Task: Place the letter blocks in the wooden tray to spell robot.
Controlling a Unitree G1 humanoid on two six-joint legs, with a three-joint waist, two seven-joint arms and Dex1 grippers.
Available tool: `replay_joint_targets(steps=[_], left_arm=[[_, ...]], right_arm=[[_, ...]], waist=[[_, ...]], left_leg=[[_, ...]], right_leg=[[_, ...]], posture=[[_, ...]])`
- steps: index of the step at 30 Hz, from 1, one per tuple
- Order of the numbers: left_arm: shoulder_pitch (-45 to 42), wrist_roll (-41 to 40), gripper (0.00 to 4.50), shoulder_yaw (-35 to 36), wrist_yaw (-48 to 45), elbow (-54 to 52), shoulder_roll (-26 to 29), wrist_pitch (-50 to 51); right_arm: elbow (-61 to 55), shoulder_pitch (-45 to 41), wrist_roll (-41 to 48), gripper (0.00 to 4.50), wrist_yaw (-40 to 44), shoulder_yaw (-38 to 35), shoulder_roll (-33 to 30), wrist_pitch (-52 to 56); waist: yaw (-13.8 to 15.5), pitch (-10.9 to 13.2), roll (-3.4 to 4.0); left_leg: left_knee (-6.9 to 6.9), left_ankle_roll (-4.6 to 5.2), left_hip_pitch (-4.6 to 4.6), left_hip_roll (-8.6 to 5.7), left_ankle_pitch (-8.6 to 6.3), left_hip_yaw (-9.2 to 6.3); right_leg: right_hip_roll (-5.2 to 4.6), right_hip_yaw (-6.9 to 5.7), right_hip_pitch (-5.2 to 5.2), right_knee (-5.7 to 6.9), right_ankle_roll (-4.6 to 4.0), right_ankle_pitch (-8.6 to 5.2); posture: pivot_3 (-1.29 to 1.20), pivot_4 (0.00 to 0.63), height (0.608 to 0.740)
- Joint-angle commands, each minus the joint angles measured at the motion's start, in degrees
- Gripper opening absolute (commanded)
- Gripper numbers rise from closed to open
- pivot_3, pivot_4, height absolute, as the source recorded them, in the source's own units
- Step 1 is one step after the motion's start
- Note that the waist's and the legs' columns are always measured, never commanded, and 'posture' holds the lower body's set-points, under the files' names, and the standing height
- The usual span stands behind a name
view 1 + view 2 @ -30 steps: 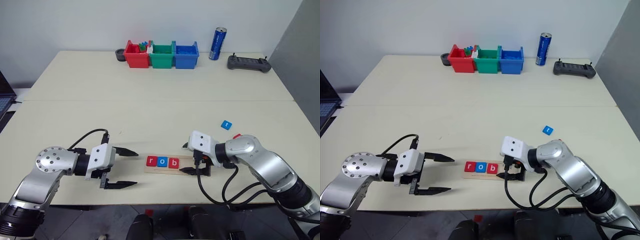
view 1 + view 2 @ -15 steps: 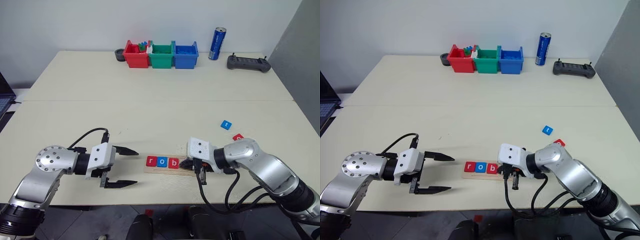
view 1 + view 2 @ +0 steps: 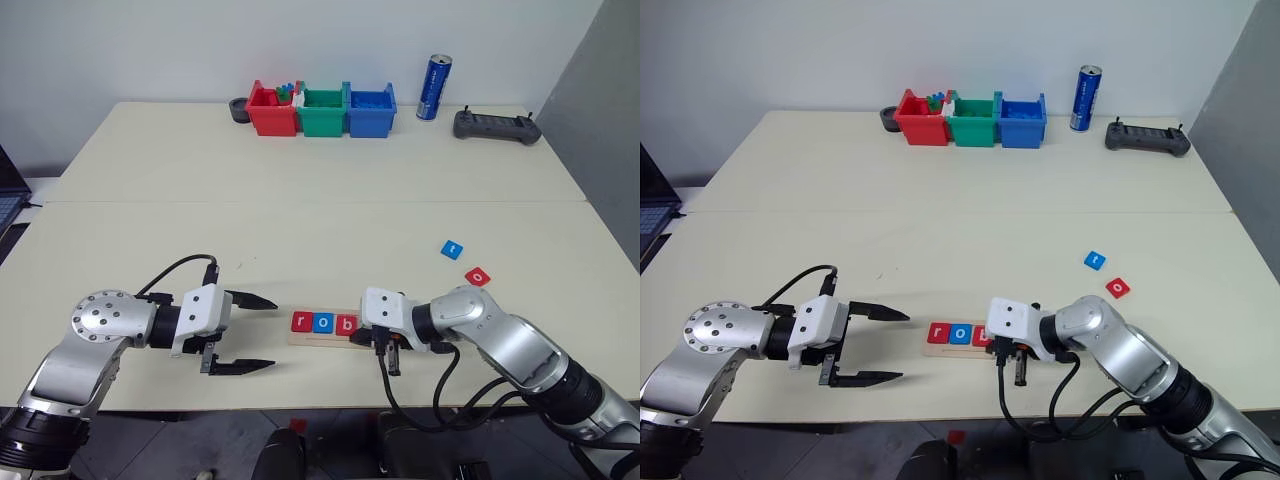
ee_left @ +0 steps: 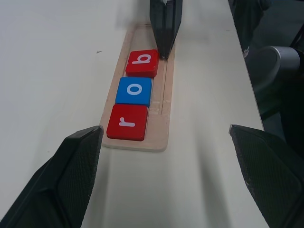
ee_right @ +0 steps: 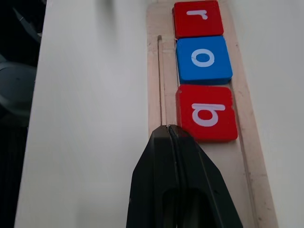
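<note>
— Where's the wooden tray (image 3: pixel 330 330)?
— Lower centre of the head view, holding r, o, b.
— The tools?
— Right tool (image 5: pixel 167 129) closed, empty, tip on the tray; left tool (image 3: pixel 248 333) gapes wide.

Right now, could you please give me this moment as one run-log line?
long pale wooden tray: red r, blue o, red b seated | right gripper: jaws shut, tip at tray groove | left gripper: jaws open | blue tile, red o tile: on table

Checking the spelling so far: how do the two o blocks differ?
The blue o block sits in the wooden tray between r and b; the red o block lies loose on the table, off to the right. Both are small square tiles with a white lowercase o.
</note>
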Motion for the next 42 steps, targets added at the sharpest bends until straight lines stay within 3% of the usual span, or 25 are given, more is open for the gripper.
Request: replay_joint_targets(steps=[1,18,31,42], left_arm=[[0.00,-0.20,4.50,0.74,0.00,-0.78,0.19,-0.69],[-0.02,0.06,4.50,0.38,-0.12,0.27,-0.42,-1.81],[0.67,-0.03,4.50,0.50,0.03,0.61,-0.25,-2.89],[-0.73,-0.43,4.50,0.60,0.78,-0.76,-0.03,-0.32]], right_arm=[[0.64,0.49,-0.93,0.03,-0.94,-0.65,0.81,-1.92],[2.67,0.48,0.08,0.03,-2.67,-3.75,3.94,-2.47],[-0.09,2.74,-0.33,0.03,0.27,-4.19,-2.09,-3.07],[1.47,0.89,-1.01,0.03,-1.78,-5.25,0.67,-1.78]], waist=[[0.00,0.00,0.00],[0.00,0.00,0.00],[0.03,0.00,0.00],[0.03,0.00,0.00]], left_leg=[[0.01,0.00,0.00,0.00,0.00,0.00],[0.01,0.00,0.00,0.00,0.00,0.00],[0.00,0.00,0.00,0.00,0.00,0.00],[0.00,0.00,-0.01,-0.01,0.00,0.00]], right_leg=[[0.00,0.00,0.00,0.00,0.00,0.00],[0.00,0.00,0.00,0.01,-0.01,0.00],[-0.01,0.00,0.00,0.00,0.00,0.00],[0.00,0.00,0.01,0.00,0.00,0.00]], posture=[[0.00,0.150,0.740],[0.00,0.150,0.740],[0.00,0.150,0.740],[0.00,0.150,0.740]])
